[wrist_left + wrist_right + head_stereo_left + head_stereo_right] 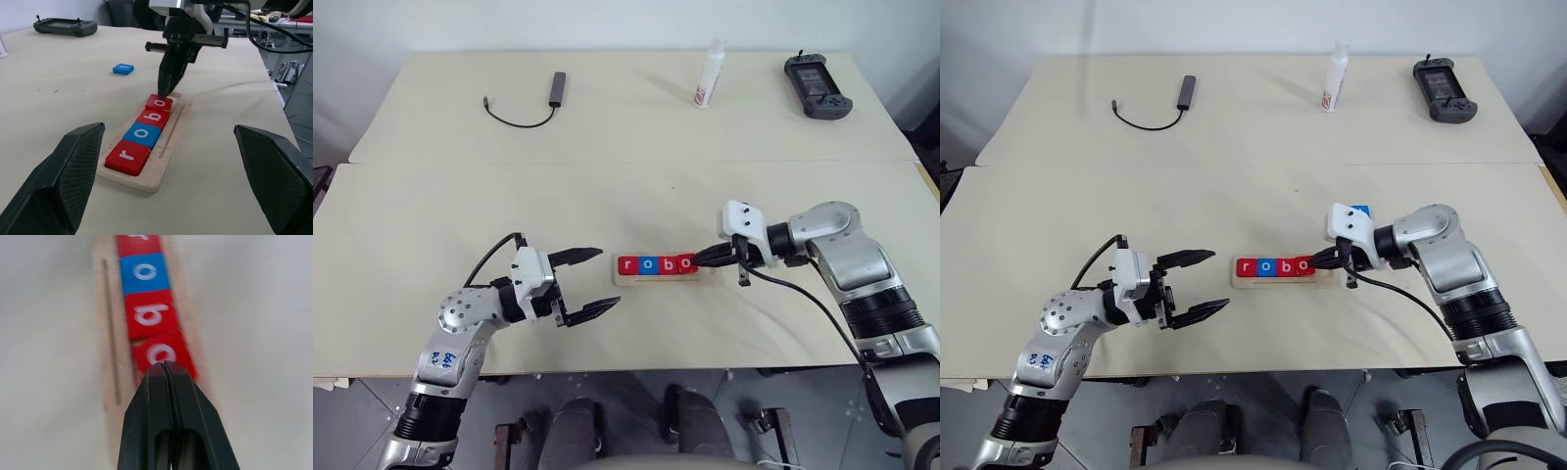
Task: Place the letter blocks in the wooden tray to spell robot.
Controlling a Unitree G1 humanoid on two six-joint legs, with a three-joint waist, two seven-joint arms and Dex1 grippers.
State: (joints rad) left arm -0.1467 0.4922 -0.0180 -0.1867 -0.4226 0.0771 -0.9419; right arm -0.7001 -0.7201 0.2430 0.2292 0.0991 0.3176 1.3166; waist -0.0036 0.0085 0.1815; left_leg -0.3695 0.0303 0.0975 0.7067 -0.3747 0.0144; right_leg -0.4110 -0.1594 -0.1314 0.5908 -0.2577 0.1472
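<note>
Four letter blocks [146,134] sit in tray [166,169]; right gripper [166,90], fingertips together, seemingly touches the last.

red block [128,156]: white "r" | blue block [142,134]: white "o" | red block [152,118]: white "b" | red block [159,103]: white "o" | all in wooden tray [142,180], near tabletop's front edge | left arm sticker [443,358]: handwriting, illegible

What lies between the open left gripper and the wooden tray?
Only bare table: in the left eye view, nothing sits between the left gripper and the wooden tray.
</note>
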